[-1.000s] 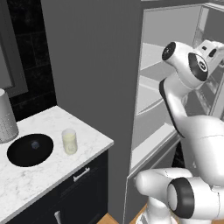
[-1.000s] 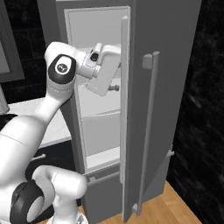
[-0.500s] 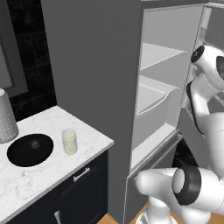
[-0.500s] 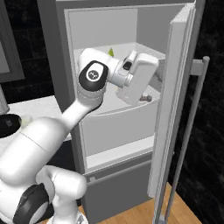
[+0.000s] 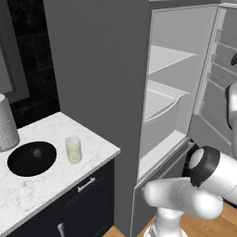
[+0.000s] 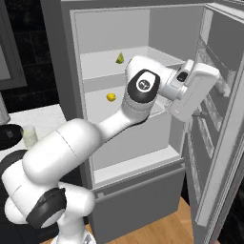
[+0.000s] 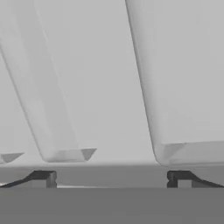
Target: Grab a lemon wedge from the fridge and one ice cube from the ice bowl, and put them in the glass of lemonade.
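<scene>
The fridge (image 6: 143, 143) stands with its door (image 6: 224, 124) swung wide. A small yellow-green lemon wedge (image 6: 120, 58) lies on the upper shelf. My gripper (image 6: 202, 108) hovers to the right of the shelves, facing the door's inner racks. In the hand view my gripper (image 7: 111, 179) is open, its fingertips (image 7: 43, 178) far apart with nothing between them. On the marble counter sits the black ice bowl (image 5: 18, 162) with one ice cube (image 5: 37, 152) in it. The glass of lemonade (image 5: 73, 149) stands just right of the bowl.
A round whole lemon (image 6: 111, 97) sits on the second fridge shelf. A white paper towel roll (image 5: 7, 122) stands behind the bowl. The fridge door's white racks (image 7: 175, 87) are close in front of the hand. Wood floor lies below.
The fridge door has swung from partly open to wide open. The arm moved right with it, the hand pushing the door from its inner side.
</scene>
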Controlling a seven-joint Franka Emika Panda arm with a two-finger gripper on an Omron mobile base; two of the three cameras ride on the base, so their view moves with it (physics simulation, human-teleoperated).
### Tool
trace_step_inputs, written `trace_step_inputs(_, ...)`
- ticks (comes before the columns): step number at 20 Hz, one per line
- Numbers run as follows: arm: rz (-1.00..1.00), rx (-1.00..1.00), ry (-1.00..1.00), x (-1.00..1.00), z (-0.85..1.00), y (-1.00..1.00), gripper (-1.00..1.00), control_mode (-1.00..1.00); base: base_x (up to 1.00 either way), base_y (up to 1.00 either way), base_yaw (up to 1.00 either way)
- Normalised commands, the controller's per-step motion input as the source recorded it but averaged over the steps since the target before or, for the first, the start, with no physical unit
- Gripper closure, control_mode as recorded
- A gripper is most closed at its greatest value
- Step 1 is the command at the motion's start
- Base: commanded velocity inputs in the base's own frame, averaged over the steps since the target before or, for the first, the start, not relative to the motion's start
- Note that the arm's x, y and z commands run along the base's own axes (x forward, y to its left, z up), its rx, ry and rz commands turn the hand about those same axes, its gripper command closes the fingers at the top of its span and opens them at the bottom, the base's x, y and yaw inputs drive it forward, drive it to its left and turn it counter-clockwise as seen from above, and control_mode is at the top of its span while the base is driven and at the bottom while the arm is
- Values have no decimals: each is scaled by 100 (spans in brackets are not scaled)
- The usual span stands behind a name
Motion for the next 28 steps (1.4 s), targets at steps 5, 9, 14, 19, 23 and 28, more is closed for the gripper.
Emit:
trace_step_inputs(5, 0, 0, -4, -4, 8, -8, -100, -100, 0, 0, 0)
trace_step_inputs(9, 0, 0, -11, -6, 4, 42, -100, -100, 0, 0, 0)
trace_step_inputs(14, 0, 0, -11, -10, 11, 49, -100, -100, 0, 0, 0)
trace_step_inputs(19, 0, 0, -11, 0, 0, 53, -100, -100, 0, 0, 0)
trace_step_inputs(23, 0, 0, -7, 0, 0, 40, -100, -100, 0, 0, 0)
trace_step_inputs(28, 0, 7, -31, 0, -8, 61, -100, -100, 0, 0, 0)
